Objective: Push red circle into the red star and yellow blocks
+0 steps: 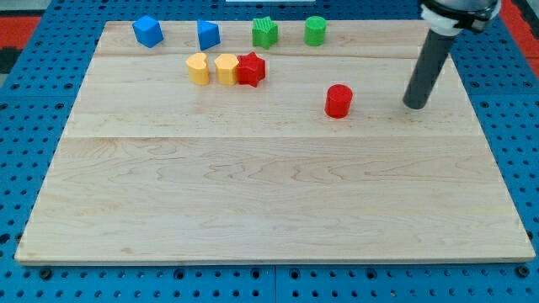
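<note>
The red circle stands on the wooden board, right of the middle and in its upper half. The red star lies to its upper left, touching a yellow block. A second yellow block sits just left of that one. My tip rests on the board to the right of the red circle, with a clear gap between them. The rod rises from it toward the view's top right.
Along the board's top edge stand a blue block, a second blue block, a green star-like block and a green round block. The wooden board lies on a blue perforated table.
</note>
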Motion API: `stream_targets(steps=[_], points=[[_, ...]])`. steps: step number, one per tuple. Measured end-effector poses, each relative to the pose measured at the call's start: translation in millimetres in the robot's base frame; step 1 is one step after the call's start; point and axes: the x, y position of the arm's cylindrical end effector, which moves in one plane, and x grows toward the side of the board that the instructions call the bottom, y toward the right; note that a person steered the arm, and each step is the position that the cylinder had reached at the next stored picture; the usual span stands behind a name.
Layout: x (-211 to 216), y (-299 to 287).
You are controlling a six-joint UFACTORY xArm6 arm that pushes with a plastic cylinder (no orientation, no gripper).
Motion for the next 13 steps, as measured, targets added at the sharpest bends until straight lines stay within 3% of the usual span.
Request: stream_targets(steps=[1, 3, 4, 7, 9, 13], points=[[-1, -50], [24, -89], [7, -118], [-40, -124], [-44, -67], [-66, -118]])
